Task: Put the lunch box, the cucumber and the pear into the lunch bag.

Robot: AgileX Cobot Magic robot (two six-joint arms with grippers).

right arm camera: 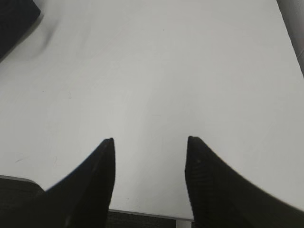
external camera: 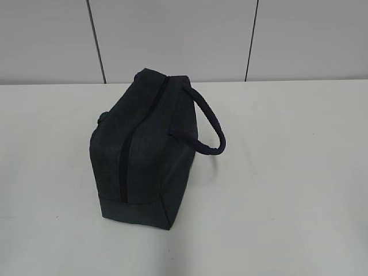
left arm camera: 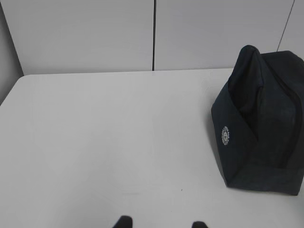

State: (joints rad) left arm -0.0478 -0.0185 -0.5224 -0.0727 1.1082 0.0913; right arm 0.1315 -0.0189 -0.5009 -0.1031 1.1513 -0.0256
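1. Nearest in the right wrist view: right claw (right arm camera: 149, 142), two dark fingers (right arm camera: 95, 180) spread wide apart with bare white surface (right arm camera: 156, 71) between them, gripping nothing.
2. Bottom edge of the left wrist view: left claw (left arm camera: 161, 224), only two dark tips (left arm camera: 124, 221) showing, set apart with an open gap between, nothing held.
3. Beyond the left claw: a broad stretch of white surface (left arm camera: 104, 133), then the lunch bag (left arm camera: 261, 128) well off to the right, one end panel facing the camera and a small round white logo (left arm camera: 225, 135) on the bag's left side.
4. Top left corner of the right wrist view: a dark corner of the lunch bag (right arm camera: 14, 21), far from the right claw.
5. In the exterior view: lunch bag (external camera: 144, 155) standing alone on the surface (external camera: 287, 201), slightly left of centre, one short end toward the camera.
6. Along its top: zipper (external camera: 123, 167) running near to far, appearing closed.
7. On its right side: looped rope-like handle (external camera: 210, 123) arching outward; a bit of the other handle (external camera: 102, 118) peeking out on the left.
8. Farthest back: pale panelled wall (external camera: 172, 34) with dark vertical seams.
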